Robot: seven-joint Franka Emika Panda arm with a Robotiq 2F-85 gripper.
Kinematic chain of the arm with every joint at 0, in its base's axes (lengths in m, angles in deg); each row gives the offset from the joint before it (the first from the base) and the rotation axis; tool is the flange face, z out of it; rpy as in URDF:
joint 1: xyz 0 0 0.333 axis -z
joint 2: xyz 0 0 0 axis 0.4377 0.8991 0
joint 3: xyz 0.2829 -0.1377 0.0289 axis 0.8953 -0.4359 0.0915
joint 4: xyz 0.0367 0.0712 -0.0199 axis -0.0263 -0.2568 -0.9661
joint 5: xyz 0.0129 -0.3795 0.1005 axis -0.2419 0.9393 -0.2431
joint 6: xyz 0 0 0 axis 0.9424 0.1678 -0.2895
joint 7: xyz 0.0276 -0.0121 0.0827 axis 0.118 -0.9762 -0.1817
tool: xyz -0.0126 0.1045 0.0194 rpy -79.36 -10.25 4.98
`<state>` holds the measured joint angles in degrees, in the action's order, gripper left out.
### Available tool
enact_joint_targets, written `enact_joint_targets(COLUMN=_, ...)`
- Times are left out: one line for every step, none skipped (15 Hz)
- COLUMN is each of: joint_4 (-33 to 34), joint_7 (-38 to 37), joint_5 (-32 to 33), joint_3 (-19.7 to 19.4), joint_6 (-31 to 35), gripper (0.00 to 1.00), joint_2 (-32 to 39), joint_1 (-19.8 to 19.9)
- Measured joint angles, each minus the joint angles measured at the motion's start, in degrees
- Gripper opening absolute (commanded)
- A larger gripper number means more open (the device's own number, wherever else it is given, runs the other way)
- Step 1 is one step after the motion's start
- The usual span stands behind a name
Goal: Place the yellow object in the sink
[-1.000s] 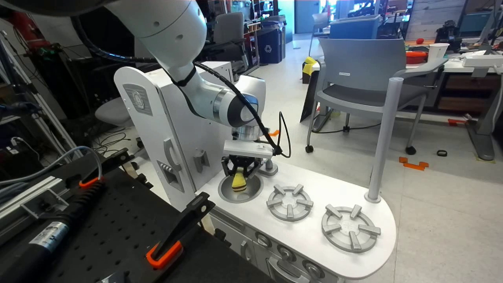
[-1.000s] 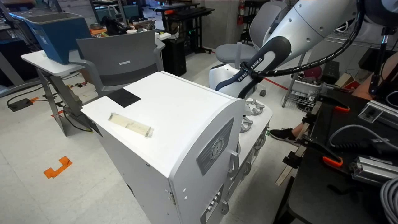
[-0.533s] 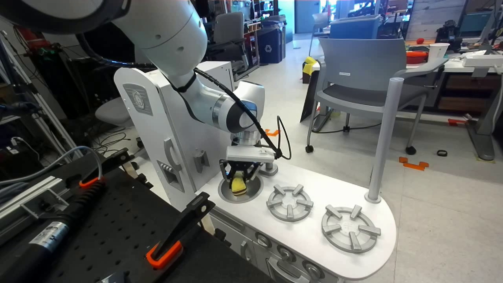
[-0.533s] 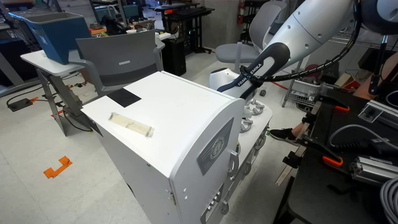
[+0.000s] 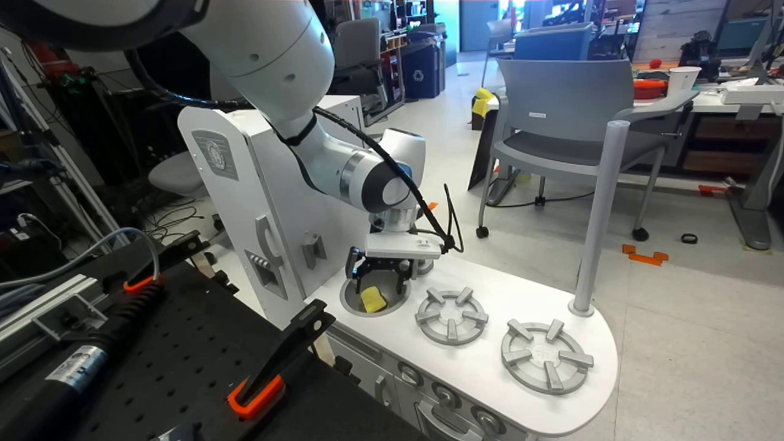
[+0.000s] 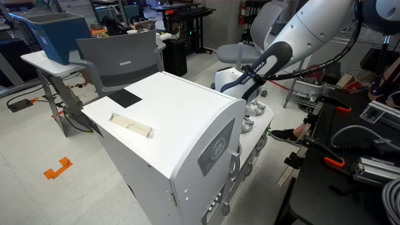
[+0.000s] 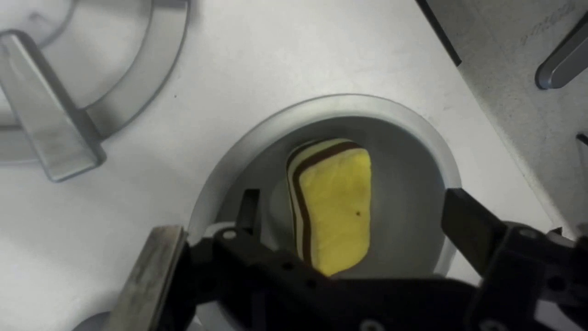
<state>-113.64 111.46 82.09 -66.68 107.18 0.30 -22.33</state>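
Wrist view: a striped yellow block (image 7: 337,207) lies in the sink (image 7: 406,193); the gripper (image 7: 354,209) hangs above, released, fingers (image 7: 473,230) spread apart.

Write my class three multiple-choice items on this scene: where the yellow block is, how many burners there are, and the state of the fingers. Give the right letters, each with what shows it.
1. Where is the yellow block?
A) On a burner
B) Between the burners
C) In the sink

2. How many burners does the white counter carry?
A) Two
B) Three
C) Four

3. How do the fingers stand?
A) Shut on the block
B) Open, spread apart
C) Shut, holding nothing

1: C, since the wrist view shows the block lying within the sink's round rim.
2: A, since two ring-shaped burners show in both exterior views.
3: B, since the wrist view shows a wide gap between the fingers.
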Motion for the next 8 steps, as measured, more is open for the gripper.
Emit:
enact_joint_targets(joint_4=-0.09, joint_7=-0.71, joint_5=-0.70, joint_3=-0.13, joint_6=-0.05, gripper=1.00, joint_2=0.00, joint_1=0.55)
enact_joint_targets(joint_4=-0.23, joint_7=-1.68, joint_5=-1.59, joint_3=-0.38, joint_6=-0.11, gripper=1.00, joint_2=0.01, joint_1=1.25)
enact_joint_targets(joint_4=-0.53, joint_7=-3.05, joint_5=-2.44, joint_3=-0.59, joint_6=-0.13, gripper=1.00, joint_2=0.00, joint_1=2.18)
enact_joint_targets(joint_4=-1.05, joint_7=-4.42, joint_5=-3.41, joint_3=-0.73, joint_6=-0.13, gripper=1.00, joint_2=-0.15, joint_1=3.25)
enact_joint_targets(joint_4=-1.94, joint_7=-5.46, joint_5=-4.49, joint_3=-0.78, joint_6=0.15, gripper=1.00, joint_2=-0.58, joint_1=4.44)
enact_joint_targets(joint_4=-3.20, joint_7=-6.09, joint_5=-5.79, joint_3=-0.62, joint_6=0.58, gripper=1.00, joint_2=-1.32, joint_1=5.72)
enact_joint_targets(joint_4=-4.92, joint_7=-7.04, joint_5=-7.26, joint_3=-0.30, joint_6=1.73, gripper=1.00, joint_2=-2.41, joint_1=6.90)
enact_joint_targets(joint_4=-5.94, joint_7=-7.12, joint_5=-7.40, joint_3=-0.17, joint_6=1.91, gripper=1.00, joint_2=-3.13, joint_1=7.39)
